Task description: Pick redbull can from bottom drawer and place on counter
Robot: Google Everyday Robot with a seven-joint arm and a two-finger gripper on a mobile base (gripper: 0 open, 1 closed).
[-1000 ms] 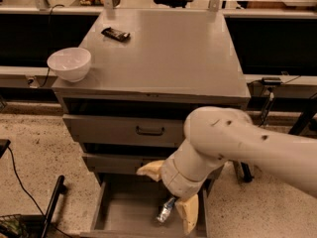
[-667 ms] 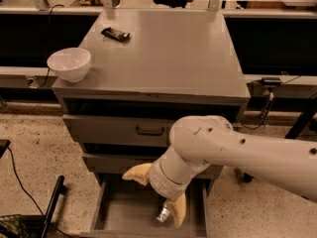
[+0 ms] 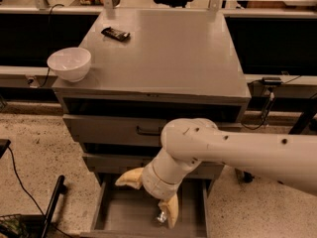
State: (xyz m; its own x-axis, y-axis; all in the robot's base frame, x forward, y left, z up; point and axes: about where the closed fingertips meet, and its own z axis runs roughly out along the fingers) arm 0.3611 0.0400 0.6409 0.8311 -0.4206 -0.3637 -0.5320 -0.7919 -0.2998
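Observation:
The bottom drawer [image 3: 119, 212] stands pulled open at the foot of the grey cabinet. The redbull can [image 3: 161, 217] lies on the drawer floor near the front, only its silver end showing beside one finger. My gripper [image 3: 148, 200] hangs over the drawer with its two cream fingers spread wide. One finger [image 3: 130, 178] points left and the other reaches down next to the can. The can is beside the lower finger, not between the two. The counter [image 3: 168, 53] is the broad grey cabinet top above.
A white bowl [image 3: 69, 63] sits at the counter's front left corner. A dark flat snack bar [image 3: 116, 33] lies at the back left. My white arm [image 3: 237, 152] crosses in front of the middle drawers. A black pole [image 3: 52, 207] leans on the floor at left.
My arm and gripper have shifted left over the open drawer. The can has stayed on the drawer floor.

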